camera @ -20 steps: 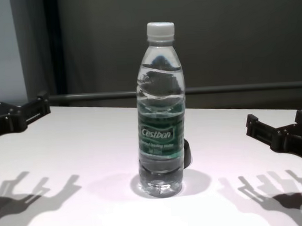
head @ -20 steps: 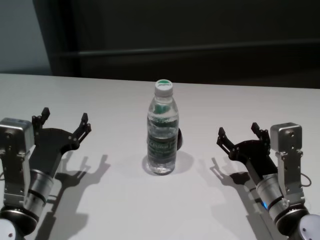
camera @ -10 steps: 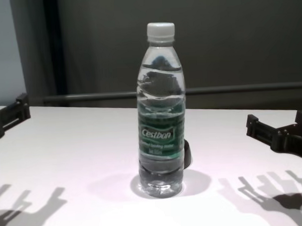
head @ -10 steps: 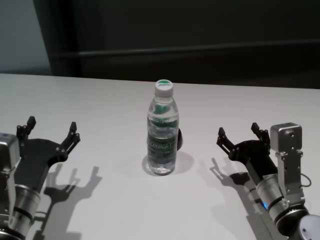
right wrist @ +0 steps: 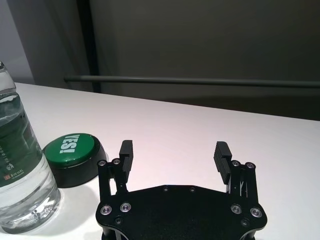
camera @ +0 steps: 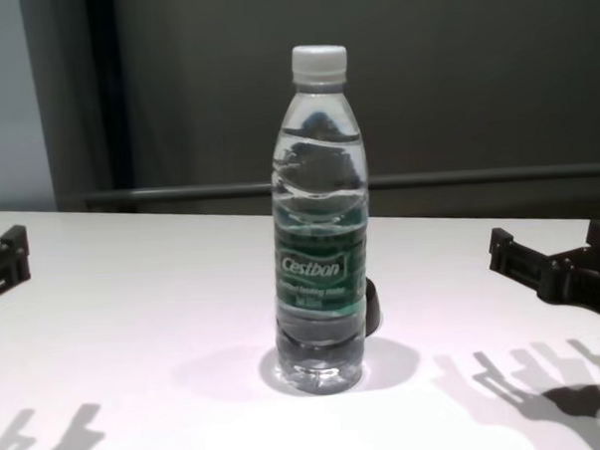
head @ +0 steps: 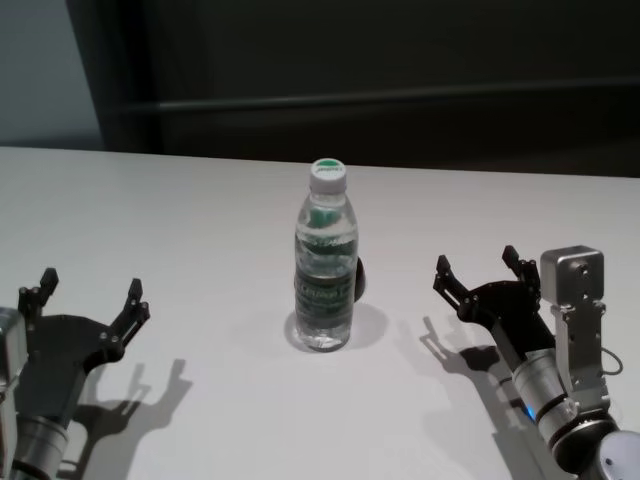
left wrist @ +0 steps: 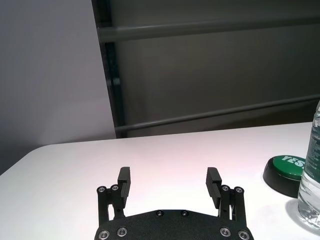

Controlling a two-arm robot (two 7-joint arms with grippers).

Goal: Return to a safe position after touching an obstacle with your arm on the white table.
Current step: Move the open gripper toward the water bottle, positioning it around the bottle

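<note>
- Back toward the robot slides the left claw (head: 87, 297), fingers apart, holding nothing.
- Right claw (head: 478, 265) waits, also apart.
- Bottle (head: 325, 267) stands mid-table (head: 200, 200).
- A sideways swing could tip it.

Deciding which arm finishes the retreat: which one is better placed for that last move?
Left. The left hand, open, sits low and well apart from the bottle, with bare white table between them. The right hand, also open, looks parked on the bottle's other side.

Black grippers (head: 478, 281) — silver-grey wrists
</note>
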